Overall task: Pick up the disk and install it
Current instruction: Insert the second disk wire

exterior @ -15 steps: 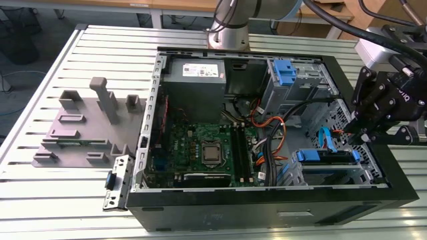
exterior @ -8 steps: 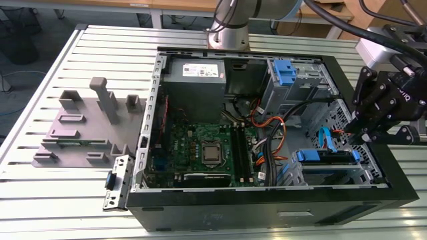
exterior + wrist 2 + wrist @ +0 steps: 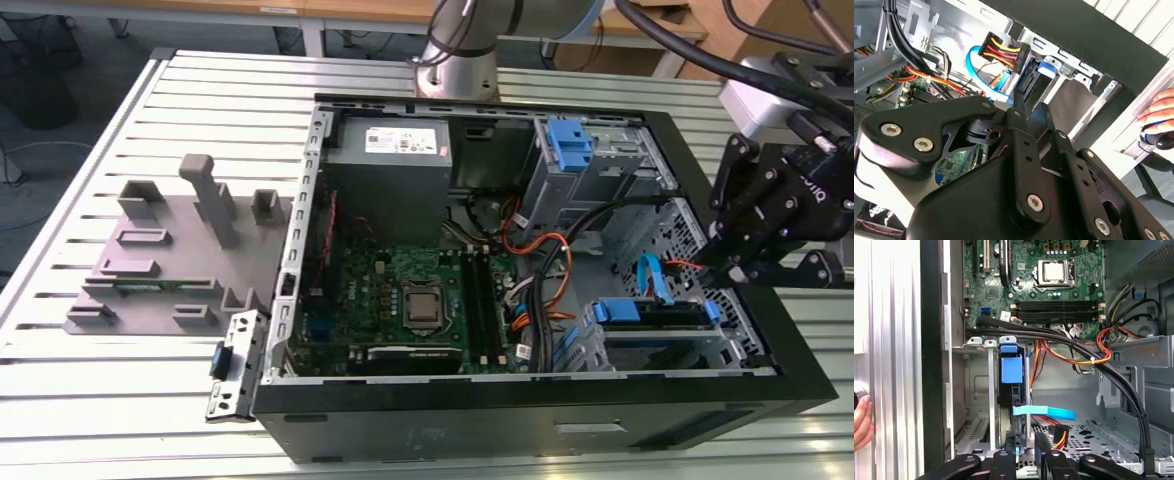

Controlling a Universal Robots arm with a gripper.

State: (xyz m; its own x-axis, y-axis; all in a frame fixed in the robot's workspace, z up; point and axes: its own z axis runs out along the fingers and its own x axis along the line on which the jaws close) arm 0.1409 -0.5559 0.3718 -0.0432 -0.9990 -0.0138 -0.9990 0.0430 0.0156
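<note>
Where the exterior view hides it, the gripper (image 3: 1024, 452) part open just above the disk (image 3: 1014, 390), in first wrist view.

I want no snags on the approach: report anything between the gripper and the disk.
In the first wrist view a light-blue flat cable crosses in front of the disk, between it and the gripper. A cable plug hangs just beside it. Nothing else visibly intervenes.

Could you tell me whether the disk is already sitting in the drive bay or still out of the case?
In the bay: the disk in its blue carrier sits inside the metal cage, with the claw just above.
</note>
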